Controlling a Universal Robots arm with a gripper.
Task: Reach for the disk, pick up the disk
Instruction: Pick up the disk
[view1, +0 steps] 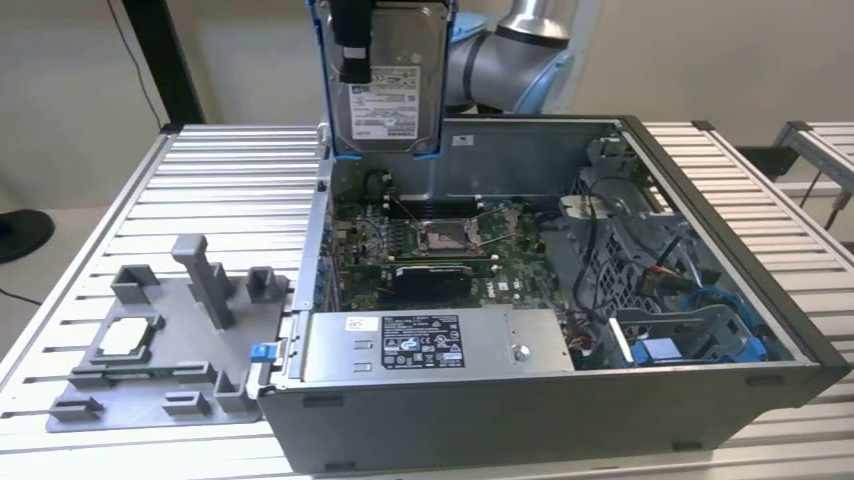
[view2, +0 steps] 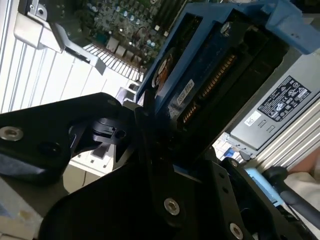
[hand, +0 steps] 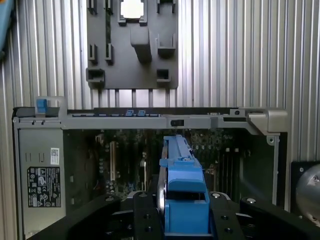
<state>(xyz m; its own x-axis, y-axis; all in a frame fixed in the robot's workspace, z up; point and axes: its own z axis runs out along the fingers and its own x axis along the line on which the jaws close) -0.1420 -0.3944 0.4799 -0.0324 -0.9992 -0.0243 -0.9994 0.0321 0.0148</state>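
A: Starting at the exterior view's left, what's on the worktop (view1: 200, 165)?

B: A grey holder tray (view1: 160, 345) with upright posts, and a small pale square chip (view1: 123, 335) sitting in one of its pockets. Just to its right stands the open computer case (view1: 561, 400), with the circuit board (view1: 427, 250) in its floor and the boxy silver power supply (view1: 427, 345) along the near wall.

A: And the disk?

B: The disk (view1: 391, 85) is up in the air above the case's back left corner, standing upright, label facing the camera, blue rails down both long sides. It touches nothing in the case.

A: What has hold of it?

B: The gripper (hand: 182, 220). In the first wrist view its black fingers (hand: 146, 220) pinch the disk's flat faces from either side, the open case below. The grey arm (view1: 514, 60) is behind the disk.

A: Farther right?

B: Cables and a blue bracket (view1: 694, 345) inside the case's right end.
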